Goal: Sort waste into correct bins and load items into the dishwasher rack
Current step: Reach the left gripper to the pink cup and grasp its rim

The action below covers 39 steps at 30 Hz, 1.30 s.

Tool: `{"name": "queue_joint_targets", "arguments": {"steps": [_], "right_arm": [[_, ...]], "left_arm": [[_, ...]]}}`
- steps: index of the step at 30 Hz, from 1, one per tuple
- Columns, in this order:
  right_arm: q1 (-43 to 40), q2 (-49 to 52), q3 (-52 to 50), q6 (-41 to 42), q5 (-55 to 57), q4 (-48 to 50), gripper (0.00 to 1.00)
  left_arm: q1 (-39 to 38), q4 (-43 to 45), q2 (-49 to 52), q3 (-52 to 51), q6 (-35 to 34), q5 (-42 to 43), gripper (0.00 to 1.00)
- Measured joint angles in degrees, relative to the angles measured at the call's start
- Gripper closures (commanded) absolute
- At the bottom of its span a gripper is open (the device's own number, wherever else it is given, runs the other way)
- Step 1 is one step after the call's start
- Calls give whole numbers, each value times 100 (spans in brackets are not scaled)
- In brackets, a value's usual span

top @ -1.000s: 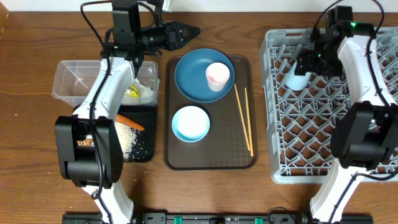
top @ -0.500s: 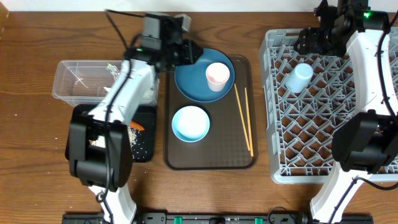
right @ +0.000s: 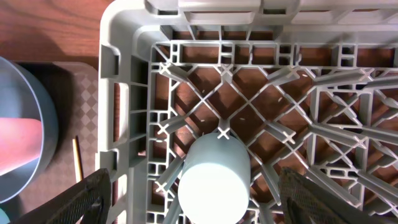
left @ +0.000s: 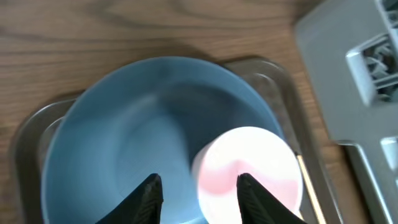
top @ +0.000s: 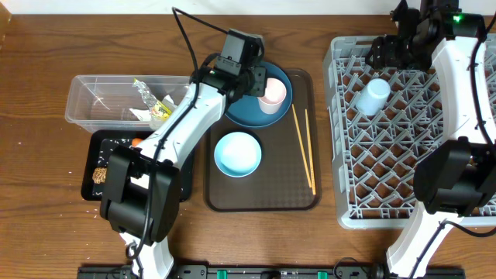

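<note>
Left tool [left: 199,188]: spread, nothing pinched; it is held over the big dark blue round plate [top: 236,108], with the pinkish-white cup [top: 271,93] just to the right of its fingers.
Right tool [right: 196,177]: spread wide, nothing pinched; it is held above the far left corner of the large grey plastic lattice rack [top: 387,178].
Light blue cup [top: 373,96]: laid tilted in the far left part of the rack, below the right tool and untouched by its fingers.
Pinkish-white cup: stood upright on the right side of the plate.
Plate: placed at the far end of the brown rectangular serving tray [top: 263,194].
White bowl with pale blue inside [top: 237,153]: set on the serving tray, nearer than the plate and apart from it.
Two thin wooden chopsticks [top: 304,147]: laid lengthwise along the right side of the serving tray.
Clear plastic rectangular tub [top: 93,105]: placed left of the serving tray on the wooden surface [top: 46,46]; a crumpled silver-yellow wrapper [top: 147,93] is seen inside.
Shallow black rectangular tray [top: 91,159]: placed just nearer than the tub, partly hidden by the left arm; a small orange carrot [top: 136,142] and a brown textured lump [top: 99,174] are seen in it.
</note>
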Motion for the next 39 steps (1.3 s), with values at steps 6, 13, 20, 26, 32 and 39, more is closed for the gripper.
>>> {"name": "queue_joint_targets", "arguments": {"steps": [6, 13, 20, 26, 32, 39], "right_arm": [[0, 0, 0, 0, -4, -7, 21], [0, 0, 0, 0, -4, -44, 21], [0, 0, 0, 0, -7, -68, 21], [0, 0, 0, 0, -4, -70, 21], [0, 0, 0, 0, -4, -70, 21], [2, 0, 0, 0, -4, -94, 20]], "left_arm": [[0, -229, 0, 0, 2, -151, 59], [0, -227, 0, -170, -20, -199, 60], [0, -177, 0, -391, -142, -120, 59], [0, -79, 0, -426, -155, -83, 59], [0, 238, 0, -426, -155, -81, 60], [-90, 236, 0, -431, -166, 26, 59]]}}
